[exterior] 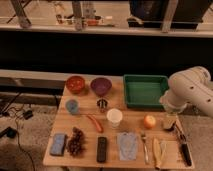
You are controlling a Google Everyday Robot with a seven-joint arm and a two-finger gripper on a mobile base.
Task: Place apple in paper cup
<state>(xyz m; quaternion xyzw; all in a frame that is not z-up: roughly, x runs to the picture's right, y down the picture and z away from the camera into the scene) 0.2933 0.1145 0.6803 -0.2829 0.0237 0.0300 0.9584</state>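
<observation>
I log the tool [169, 123] high over the bench [133, 116], spread wide, nothing in it; the apple [149, 121] sits just left of it, the paper cup [114, 117] farther left, past the apple.

Paper cup [114, 117] at middle of desk [131, 113]; apple [149, 121] right of it, apart. Gripper [169, 123] just right of apple, over desk's right side. Bin [145, 91] behind apple, far side. Chili pepper [95, 123] left of cup; grape bunch [76, 141] nearer, further left.
</observation>
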